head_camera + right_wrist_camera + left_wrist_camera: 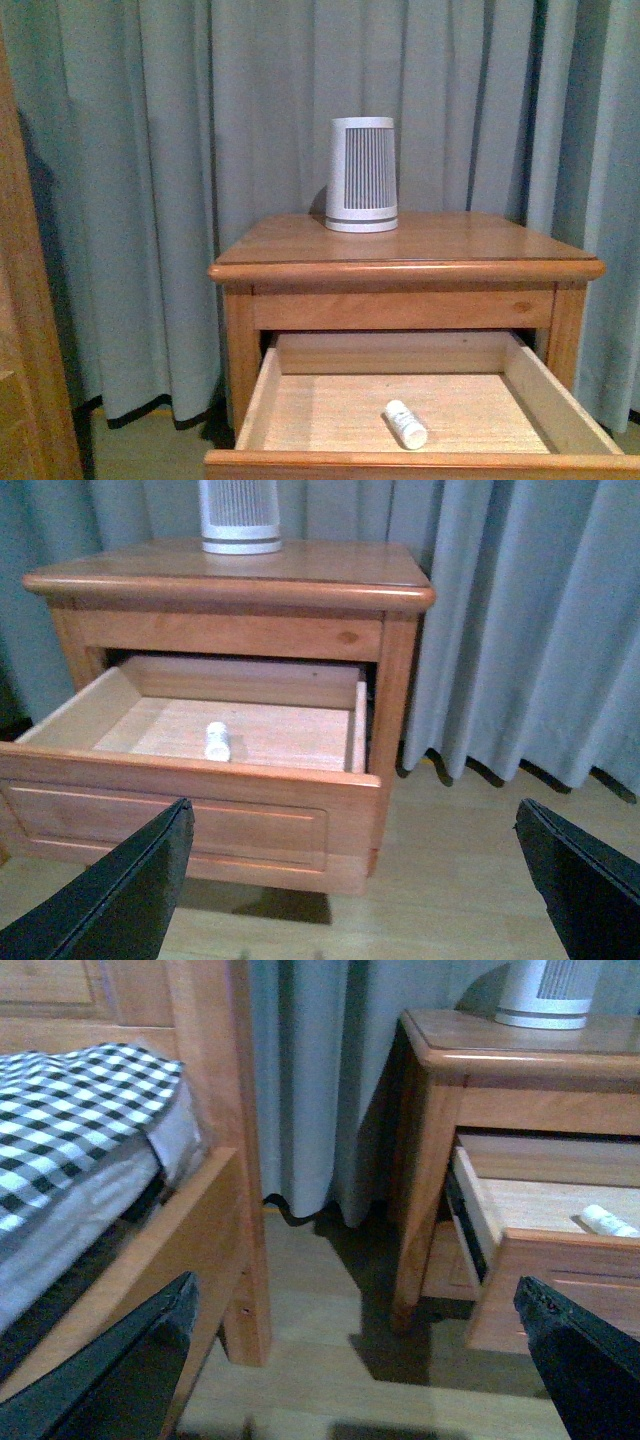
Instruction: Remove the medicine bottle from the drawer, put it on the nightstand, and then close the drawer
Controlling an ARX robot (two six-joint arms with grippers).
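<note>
The medicine bottle [406,424] lies on its side on the pale floor of the pulled-out drawer [560,405], near the drawer's front. It also shows in the right wrist view [217,740] and the left wrist view [608,1221]. The nightstand [440,245] stands against the curtain. My left gripper [355,1360] is open and empty, low over the floor between bed and nightstand. My right gripper [355,880] is open and empty, in front of the drawer [180,815] and towards the curtain. Neither arm shows in the front view.
A white-grey ribbed conical device [361,175] stands at the back of the nightstand top. A wooden bed frame [215,1210] with checked bedding [70,1110] is on the left. Grey curtains [150,200] hang behind. The floor [460,880] is pale wood.
</note>
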